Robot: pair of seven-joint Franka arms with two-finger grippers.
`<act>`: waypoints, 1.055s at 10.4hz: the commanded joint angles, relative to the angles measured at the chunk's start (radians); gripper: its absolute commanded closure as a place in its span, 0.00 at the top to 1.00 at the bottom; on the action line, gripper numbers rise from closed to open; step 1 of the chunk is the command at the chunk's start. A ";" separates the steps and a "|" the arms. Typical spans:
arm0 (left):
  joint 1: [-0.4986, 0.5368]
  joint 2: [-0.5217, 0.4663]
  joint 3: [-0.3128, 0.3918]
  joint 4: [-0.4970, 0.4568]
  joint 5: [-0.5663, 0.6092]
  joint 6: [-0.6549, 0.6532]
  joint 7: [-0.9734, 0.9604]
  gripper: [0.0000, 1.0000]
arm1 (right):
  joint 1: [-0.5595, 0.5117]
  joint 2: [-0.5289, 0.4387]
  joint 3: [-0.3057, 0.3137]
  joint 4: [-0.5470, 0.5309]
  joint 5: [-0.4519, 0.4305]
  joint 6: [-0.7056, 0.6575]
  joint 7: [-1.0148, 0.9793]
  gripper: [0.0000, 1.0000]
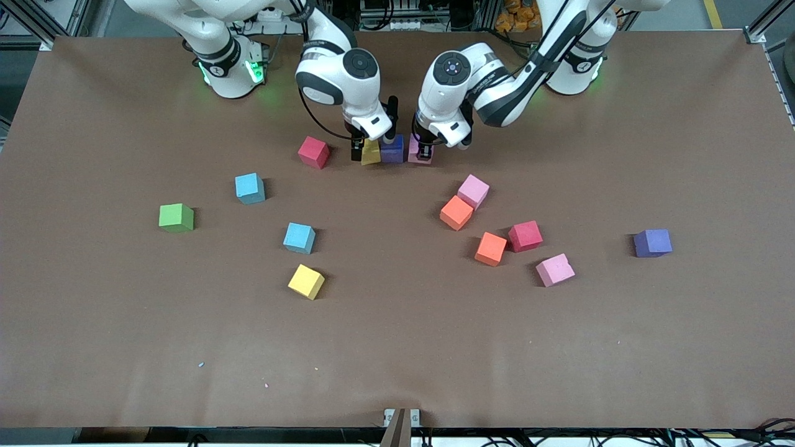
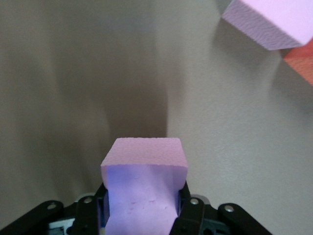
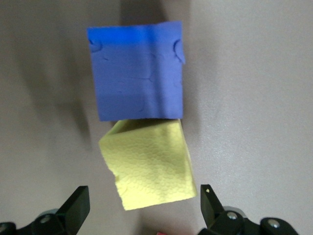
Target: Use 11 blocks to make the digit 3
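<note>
A brown counter point(image 1: 397, 347) carries scattered foam cubes, with both arm bases along its robot-side edge. The landmark is the purple block point(image 1: 392, 149) in the short row forming near the bases. Touching it toward the right arm's end sits a yellow block point(image 1: 371, 153), skewed out of line with it in the right wrist view. Toward the left arm's end of the purple block is a pink block point(image 1: 420, 155), pinched between the closed fingers of the left gripper point(image 1: 425, 153); the left wrist view shows the foam dented by the pads. The front view suggests only a slight gap between pink and purple, yet the wrist hides that seam, and whether the pink block rests on the counter cannot be told.

The right gripper point(image 1: 372, 141) stands with its jaws spread wide on either side of the yellow block, holding nothing.

The coming move likely turns on that seam: the pink block must close sideways against the purple one, and the yellow one wants squaring.

A red block point(image 1: 313, 152) lies near the purple block toward the right arm's end. Nearer the front camera than the purple block lie loose blue, yellow, orange, pink, red and purple cubes, plus a green cube point(image 1: 176, 218), not part of the task.
</note>
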 commanded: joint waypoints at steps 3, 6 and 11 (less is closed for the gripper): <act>0.002 0.015 -0.001 -0.002 -0.006 0.013 -0.048 0.00 | -0.058 -0.109 0.031 -0.015 0.159 -0.076 -0.096 1.00; 0.000 0.022 -0.001 -0.001 -0.006 0.013 -0.074 0.00 | -0.050 -0.180 -0.060 -0.005 0.301 -0.116 -0.101 1.00; -0.001 0.029 0.001 -0.005 -0.006 0.012 -0.126 0.00 | -0.038 -0.204 -0.243 0.110 0.341 -0.277 -0.036 1.00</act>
